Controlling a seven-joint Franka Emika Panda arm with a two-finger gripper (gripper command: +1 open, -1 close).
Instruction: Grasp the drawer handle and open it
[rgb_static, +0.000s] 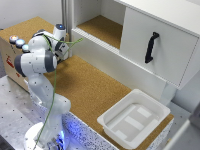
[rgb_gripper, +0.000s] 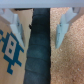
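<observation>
Arm w/ jaws (rgb_gripper: 39, 26) released, holding nothing, sits over the cork worktop (rgb_static: 90, 90). Drawer handle (rgb_static: 151, 47) on drawer (rgb_static: 165, 35) lies well apart, approx 3 o'clock from arm.

A cork-topped table (rgb_static: 85, 87) carries a shallow white tray (rgb_static: 134, 119) at the exterior view's lower right.

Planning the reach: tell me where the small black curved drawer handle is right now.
In the exterior view, the small black curved drawer handle sits upright on the white drawer front at the view's upper right, above the shallow white plastic tray.
</observation>
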